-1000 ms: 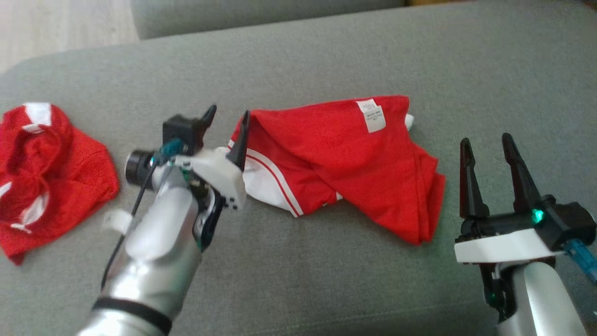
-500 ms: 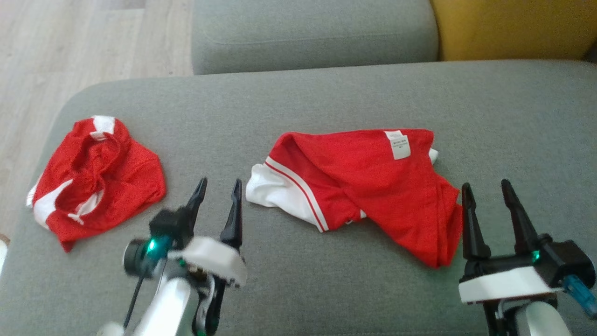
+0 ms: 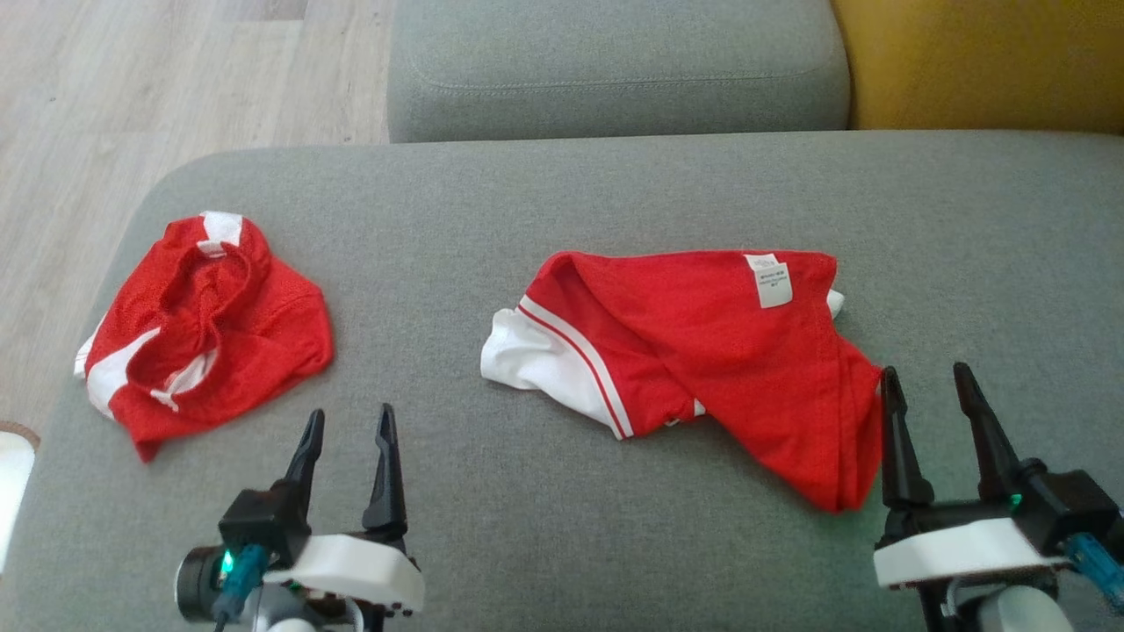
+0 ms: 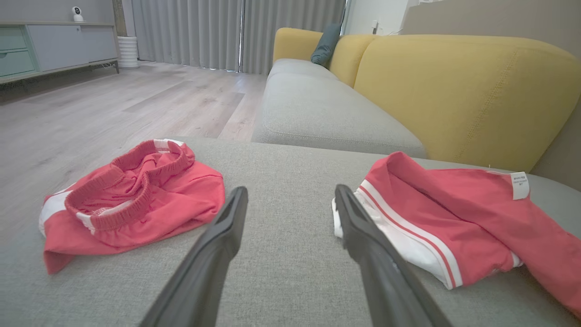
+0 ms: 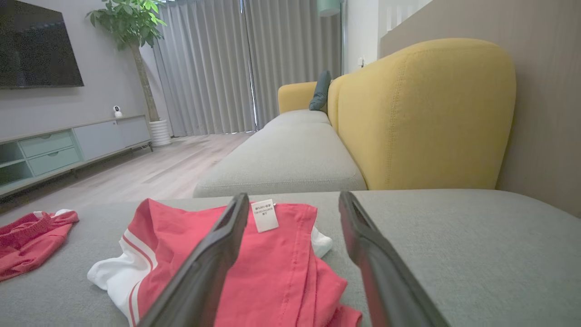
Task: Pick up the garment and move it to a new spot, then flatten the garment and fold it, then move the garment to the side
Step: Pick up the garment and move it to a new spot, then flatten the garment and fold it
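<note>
well, from the head the red shirt [image 3: 702,351] lies crumpled near the middle of the grey sofa seat [image 3: 544,544], its white sleeve end toward the left and a white label [image 3: 773,281] showing near its far edge. a pair of red shorts [image 3: 211,325] sits bunched well apart from it, near the seat's left end, close to the wooden floor [image 3: 132,105]. the left gripper [image 3: 349,411] is at the lower left, fingers spread with nothing between them, over bare cushion between shorts and shirt. the right gripper [image 3: 927,369] is at the lower right, likewise parted and empty, its inner finger just beside the shirt's near right corner (whether it touches the cloth i cannot tell). from the left wrist, the two dark fingers stand wide apart above grey fabric, shorts to their left, the shirt's white sleeve just beside the right finger. from the right wrist, the fingers are apart and hold nothing; the shirt lies ahead and to the left, a yellow backrest [image 5: 422,113] beyond.
</note>
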Tool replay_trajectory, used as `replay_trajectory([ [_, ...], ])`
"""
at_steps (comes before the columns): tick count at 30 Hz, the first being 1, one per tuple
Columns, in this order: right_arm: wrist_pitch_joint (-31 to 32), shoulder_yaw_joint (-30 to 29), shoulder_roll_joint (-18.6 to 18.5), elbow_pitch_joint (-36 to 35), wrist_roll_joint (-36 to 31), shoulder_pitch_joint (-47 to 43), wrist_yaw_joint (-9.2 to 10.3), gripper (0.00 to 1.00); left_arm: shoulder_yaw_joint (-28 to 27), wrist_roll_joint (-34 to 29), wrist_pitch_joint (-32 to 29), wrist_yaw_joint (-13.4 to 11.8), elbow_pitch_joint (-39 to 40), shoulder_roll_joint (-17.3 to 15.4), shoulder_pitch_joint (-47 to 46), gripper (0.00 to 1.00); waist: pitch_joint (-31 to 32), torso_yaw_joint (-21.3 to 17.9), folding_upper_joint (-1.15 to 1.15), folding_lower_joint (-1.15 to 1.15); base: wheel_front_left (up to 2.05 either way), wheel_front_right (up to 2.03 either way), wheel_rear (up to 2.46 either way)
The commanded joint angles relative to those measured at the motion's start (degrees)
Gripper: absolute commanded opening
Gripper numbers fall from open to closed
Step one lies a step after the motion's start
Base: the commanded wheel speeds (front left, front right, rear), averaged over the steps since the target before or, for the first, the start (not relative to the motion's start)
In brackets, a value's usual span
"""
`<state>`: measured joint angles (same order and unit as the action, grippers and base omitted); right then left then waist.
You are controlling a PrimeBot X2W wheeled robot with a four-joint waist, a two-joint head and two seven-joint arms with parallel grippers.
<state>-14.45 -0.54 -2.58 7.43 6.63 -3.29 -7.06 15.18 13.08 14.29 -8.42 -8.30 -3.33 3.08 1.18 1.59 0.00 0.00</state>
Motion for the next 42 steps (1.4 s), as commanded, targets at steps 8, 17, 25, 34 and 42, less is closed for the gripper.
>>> replay_trajectory([
  [8, -0.55, 1.19, -0.3, 0.78, 0.03, 1.21, -0.43, 1.0, -2.74, -1.29, 0.71, 0.42, 1.77, 0.29, -1.58, 1.0, -0.07, 0.17, 0.0, 0.0, 0.0, 0.0, 0.0],
  [17, -0.55, 1.63, -0.3, 1.62, -0.31, 1.71, -0.43, 1.0, -2.61, -1.48, 0.71, 0.79, 1.07, 0.4, -1.66, 1.0, 0.11, -0.15, 0.0, 0.0, 0.0, 0.0, 0.0],
  [25, -0.55, 1.66, -0.3, 1.5, -0.25, 1.77, -0.43, 1.0, -2.44, -1.44, 0.71, 0.88, 0.49, 0.43, -1.79, 1.0, -0.03, -0.28, 0.0, 0.0, 0.0, 0.0, 0.0],
  [34, -0.55, 0.84, -0.3, 1.91, -1.22, 2.82, -0.43, 1.0, -1.99, -1.27, 0.71, 0.59, 0.19, 0.45, -2.1, 1.0, -0.35, -0.07, 0.0, 0.0, 0.0, 0.0, 0.0],
  [42, 2.57, -1.1, -0.3, 7.22, -4.97, 12.63, -0.43, 1.0, -0.89, -1.42, 0.71, 0.21, 1.32, 0.45, -3.21, 1.0, -3.71, 0.53, 0.0, 0.0, 0.0, 0.0, 0.0],
])
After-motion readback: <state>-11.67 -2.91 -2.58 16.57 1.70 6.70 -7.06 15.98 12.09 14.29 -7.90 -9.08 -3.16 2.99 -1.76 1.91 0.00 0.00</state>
